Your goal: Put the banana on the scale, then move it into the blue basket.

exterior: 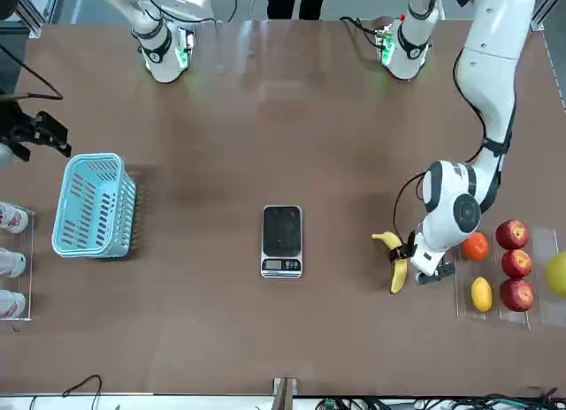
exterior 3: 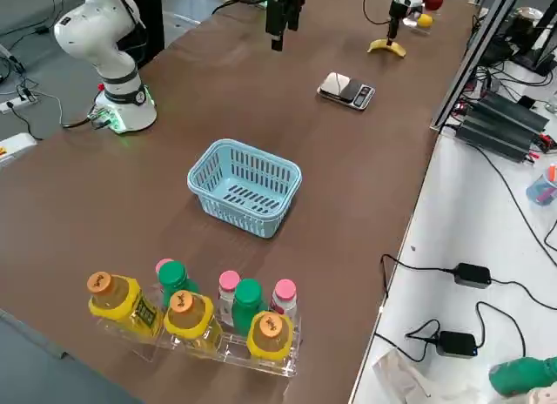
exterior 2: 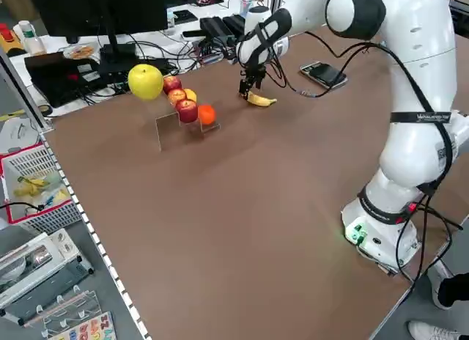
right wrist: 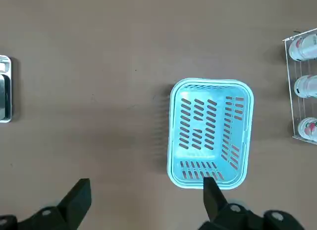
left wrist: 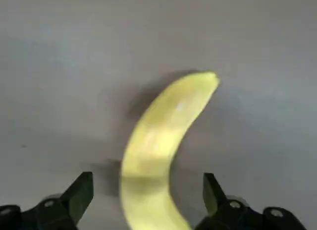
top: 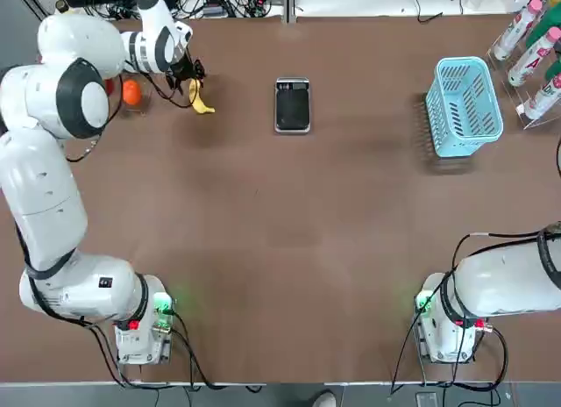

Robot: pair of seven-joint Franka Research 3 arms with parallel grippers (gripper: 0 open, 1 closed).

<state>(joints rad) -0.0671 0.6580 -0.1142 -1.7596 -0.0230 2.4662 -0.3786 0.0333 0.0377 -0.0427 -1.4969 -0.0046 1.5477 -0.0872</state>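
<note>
The banana (left wrist: pixel 163 136) fills the left wrist view, lying flat on the brown counter (top: pixel 289 240) between the two fingers of the left claw (left wrist: pixel 147 200). The fingers stand wide apart, one on each side of the fruit's nearer end, and neither finger touches it. The rest of the banana curves away beyond the fingertips. In the top view the left claw (top: pixel 187 72) points down at the counter's far left, directly over the banana (top: pixel 201 100). An orange (top: pixel 131 92) sits just to the claw's other side, at the end of a clear rack of fruit (exterior: pixel 513 264).

The scale (top: pixel 293 104) lies flat on the counter to the claw's right, apart from the banana, its black top bare. The blue basket (top: pixel 464 107) stands upright well beyond the scale, farther to the right, with nothing in it.

The right claw (right wrist: pixel 143 202) hangs high above the counter with its fingers spread wide and nothing between them; the blue basket (right wrist: pixel 210 133) is below it.
</note>
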